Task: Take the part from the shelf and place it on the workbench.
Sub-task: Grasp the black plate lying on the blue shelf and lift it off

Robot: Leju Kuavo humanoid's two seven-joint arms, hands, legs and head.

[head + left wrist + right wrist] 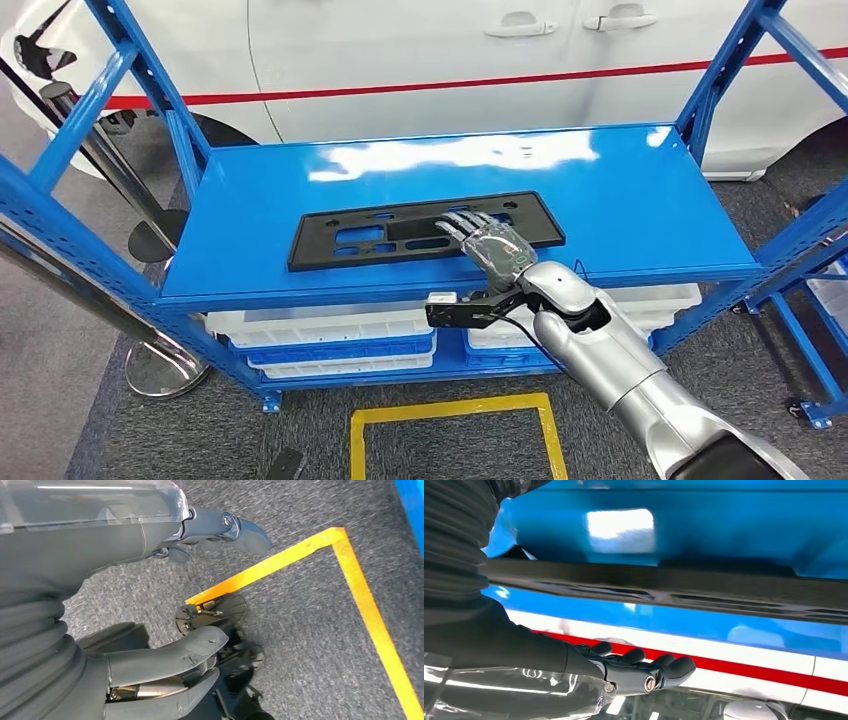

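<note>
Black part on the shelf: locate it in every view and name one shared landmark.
Head view: the black part lies flat mid-shelf, under the right hand.
Right wrist view: it is the dark band crossing the picture.
Left wrist view: not in it.
Shared landmark: the blue shelf.

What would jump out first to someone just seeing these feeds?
The glossy blue metal shelf fills the middle, with a flat black plastic panel with cut-outs lying near its front edge. The silver right arm's hand reaches over that panel's right part, fingers spread on it. Behind the shelf stands a white car with a red stripe.
</note>
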